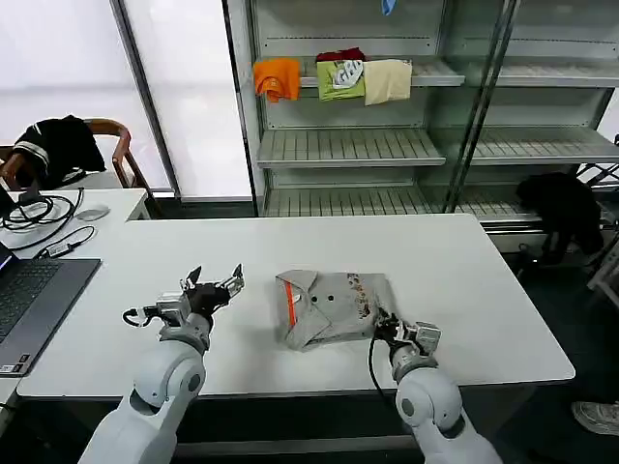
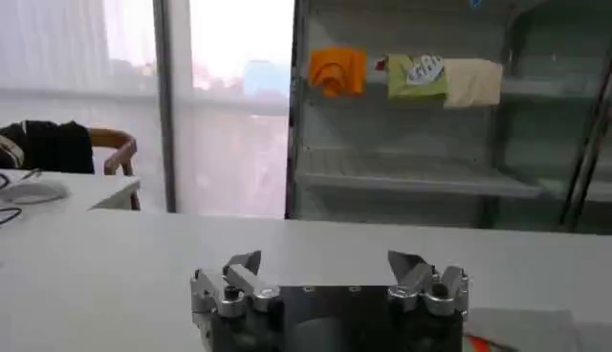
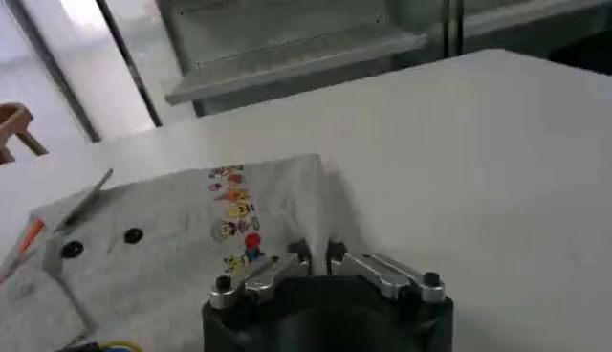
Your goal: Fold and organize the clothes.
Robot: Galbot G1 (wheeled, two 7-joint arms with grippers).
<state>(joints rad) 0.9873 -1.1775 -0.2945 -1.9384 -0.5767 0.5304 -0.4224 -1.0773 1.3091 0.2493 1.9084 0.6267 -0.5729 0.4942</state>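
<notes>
White rectangular counter (image 1: 464,290) fills the middle of the head view. On it, centre of the frame: folded light grey short-sleeved T-shirt (image 1: 334,307) with a small multicoloured chest print, orange strip inside the collar, two dark buttons. It lies flat toward the lower edge of the counter. At far left, a dark grey laptop (image 1: 29,304) sits on the adjoining surface.

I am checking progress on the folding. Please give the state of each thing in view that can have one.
T-shirt: folded into a compact bundle, lying on the table.
Left gripper: open, holding nothing, beside the T-shirt.
Right gripper: shut on the T-shirt's edge.
Laptop: open.
Shelf garments: folded, orange, green and cream.
</notes>
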